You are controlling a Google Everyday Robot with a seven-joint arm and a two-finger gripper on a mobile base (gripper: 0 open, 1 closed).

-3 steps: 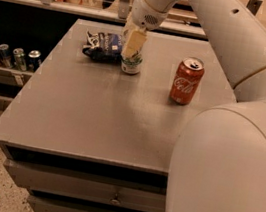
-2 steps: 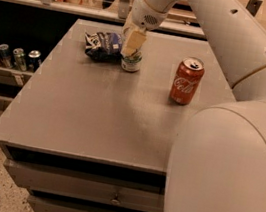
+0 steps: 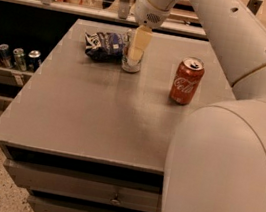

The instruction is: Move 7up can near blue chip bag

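The 7up can stands upright on the grey table at the back, just right of the blue chip bag, almost touching it. Only the can's lower part shows. My gripper comes down from above and is open at the can; one cream finger covers its upper front. The wrinkled navy bag lies flat with white lettering.
A red Coca-Cola can stands to the right of the 7up can. My large white arm fills the right side of the view. Several cans stand on a low shelf at the left. Drawers lie below the table's front edge.
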